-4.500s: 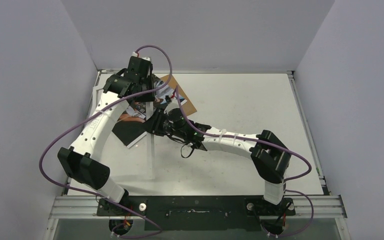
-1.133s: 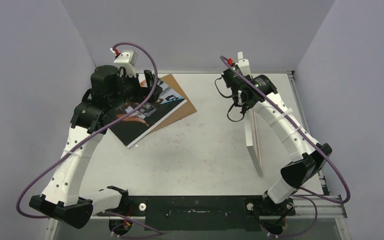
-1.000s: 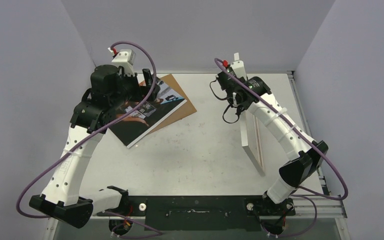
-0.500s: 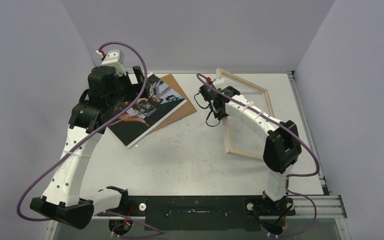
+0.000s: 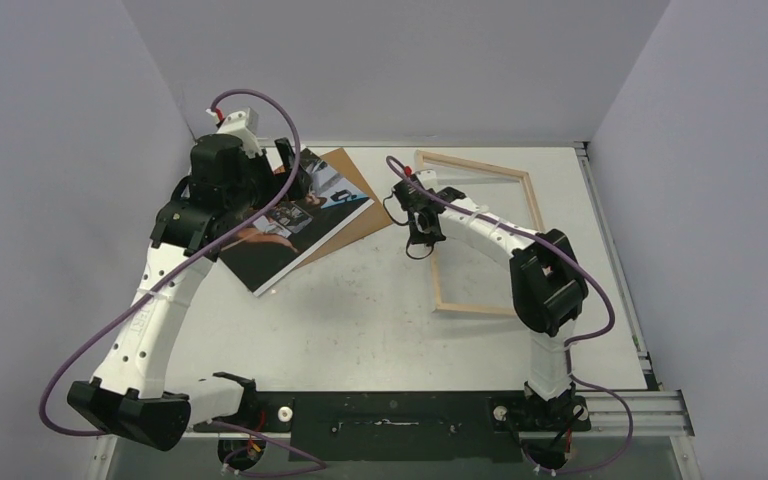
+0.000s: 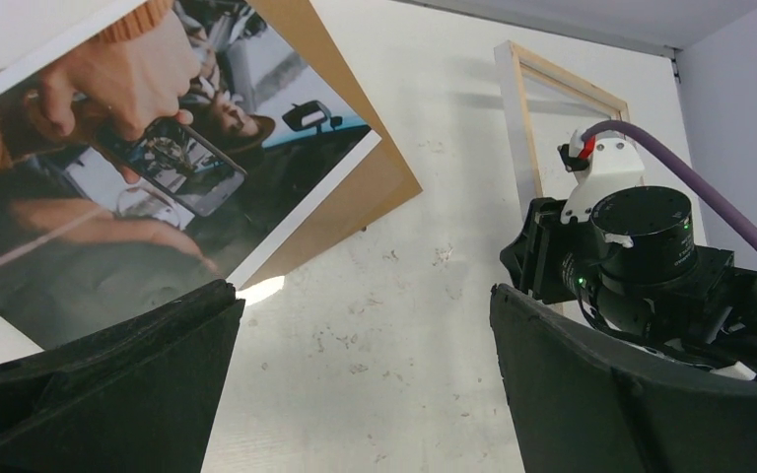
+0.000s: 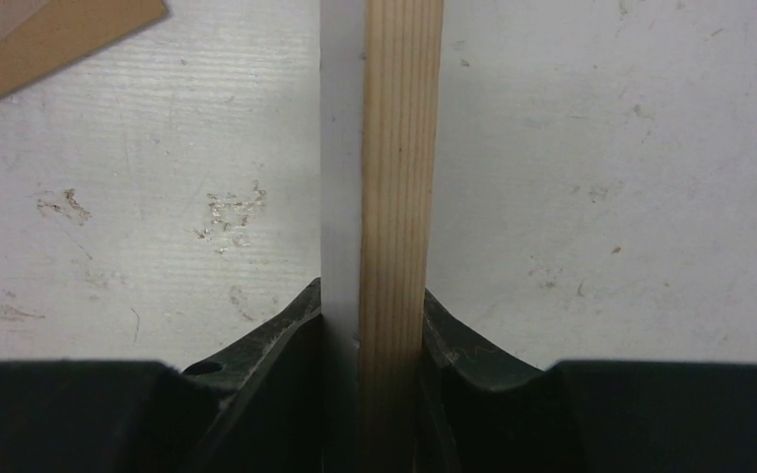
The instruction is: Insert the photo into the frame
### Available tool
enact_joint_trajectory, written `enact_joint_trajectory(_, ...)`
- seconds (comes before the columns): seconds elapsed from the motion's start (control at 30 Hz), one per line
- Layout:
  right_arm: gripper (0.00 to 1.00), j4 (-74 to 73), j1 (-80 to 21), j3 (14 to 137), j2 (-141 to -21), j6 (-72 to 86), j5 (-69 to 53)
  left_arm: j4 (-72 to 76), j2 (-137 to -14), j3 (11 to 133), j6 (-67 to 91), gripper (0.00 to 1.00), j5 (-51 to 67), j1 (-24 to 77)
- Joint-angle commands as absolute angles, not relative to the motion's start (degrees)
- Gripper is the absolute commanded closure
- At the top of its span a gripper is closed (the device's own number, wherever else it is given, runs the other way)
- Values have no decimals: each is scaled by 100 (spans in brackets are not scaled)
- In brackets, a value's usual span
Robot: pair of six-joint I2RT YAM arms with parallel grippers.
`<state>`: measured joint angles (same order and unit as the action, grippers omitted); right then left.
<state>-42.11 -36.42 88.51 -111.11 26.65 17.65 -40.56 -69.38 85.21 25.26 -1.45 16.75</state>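
The right tool [image 5: 422, 235] pinches the left rail of the frame [image 5: 472, 162], jaws narrow around the wood, likely to settle it flat for loading. It looks down on the desk [image 5: 360, 320], or nearly so. Left of the frame, well apart, the photo [image 5: 285, 232] lies face up on a brown board [image 5: 362, 200], handy for pickup. The left tool [image 5: 293, 172] hovers over the photo's far edge, jaws wide and holding nothing, probably poised to grasp it. Count: one frame, one photo, one board, two tools.
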Motion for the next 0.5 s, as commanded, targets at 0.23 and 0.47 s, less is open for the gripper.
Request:
enact_joint_trajectory(0.23,85,-2825,-3630,8172,-11197,2574,1299,-3840,-7210,8261,2653,3,254,1622)
enact_joint_trajectory(0.47,87,-2572,-3509,7852,-11269,2681,848,-3858,-7285,8144,2628,3,316,1602)
